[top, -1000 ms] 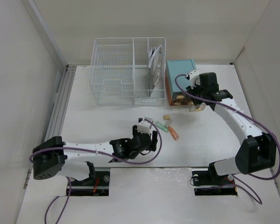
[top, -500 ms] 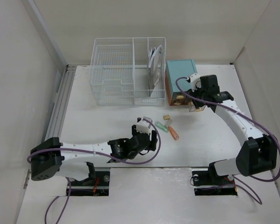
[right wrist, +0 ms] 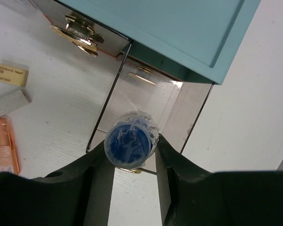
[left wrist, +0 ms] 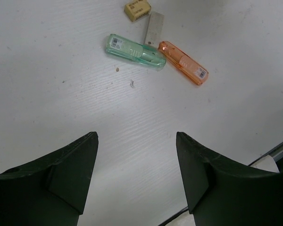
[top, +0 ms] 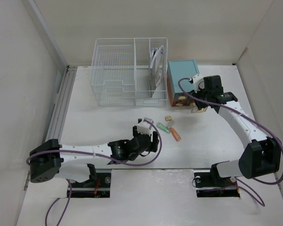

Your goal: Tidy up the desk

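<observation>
**Right tool pinching blue cylinder at drawer; left tool spread over table**

Table [top: 99, 122]: flat, matte white, rectangular. It fills the floor between the white walls, with a ribbed metal rail [top: 61, 103] along its left edge.

Left tool [left wrist: 137, 155]: low over bare table near the front, fingers spread wide, nothing between them. Just beyond it lie a green translucent plastic case [left wrist: 134, 52] and an orange translucent plastic case [left wrist: 184, 62]. A grey metal bar [left wrist: 154, 27] and a small tan block [left wrist: 137, 8] lie past those.

Right tool [right wrist: 132, 153]: pinching a blue cylinder wrapped in clear film [right wrist: 131, 141]. It is above the clear plastic drawer [right wrist: 146, 103], which is pulled out of the teal box [right wrist: 179, 28].

White wire basket [top: 129, 70]: at the back, just left of the teal box.
</observation>
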Controlling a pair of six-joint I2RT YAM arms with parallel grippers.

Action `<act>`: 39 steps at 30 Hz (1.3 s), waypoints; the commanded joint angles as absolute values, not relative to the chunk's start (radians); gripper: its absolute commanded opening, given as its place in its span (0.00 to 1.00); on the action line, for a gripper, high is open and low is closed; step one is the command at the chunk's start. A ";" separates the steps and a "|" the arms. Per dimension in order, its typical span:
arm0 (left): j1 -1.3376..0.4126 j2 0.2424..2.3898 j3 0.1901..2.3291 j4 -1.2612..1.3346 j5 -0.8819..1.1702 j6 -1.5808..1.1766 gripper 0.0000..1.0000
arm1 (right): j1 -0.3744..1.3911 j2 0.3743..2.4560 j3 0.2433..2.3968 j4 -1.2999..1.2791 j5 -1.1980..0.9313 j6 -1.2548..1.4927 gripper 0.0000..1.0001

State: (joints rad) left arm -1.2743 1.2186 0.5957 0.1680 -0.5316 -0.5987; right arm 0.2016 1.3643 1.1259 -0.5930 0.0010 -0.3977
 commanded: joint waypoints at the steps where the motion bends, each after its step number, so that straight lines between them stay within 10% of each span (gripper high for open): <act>1: -1.273 1.178 0.575 0.192 -0.543 -0.589 0.63 | 0.178 1.385 1.152 -0.779 -0.040 -0.417 0.00; 39: -1.273 1.131 0.546 0.183 -0.552 -0.589 0.63 | 0.169 1.404 1.193 -0.982 -0.069 -0.565 0.00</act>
State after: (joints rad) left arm -1.2743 1.1618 0.5621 0.1677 -0.5327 -0.5987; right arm 0.1761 1.4090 1.2114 -0.7185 -0.0597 -0.5541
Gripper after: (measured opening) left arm 0.638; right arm 0.415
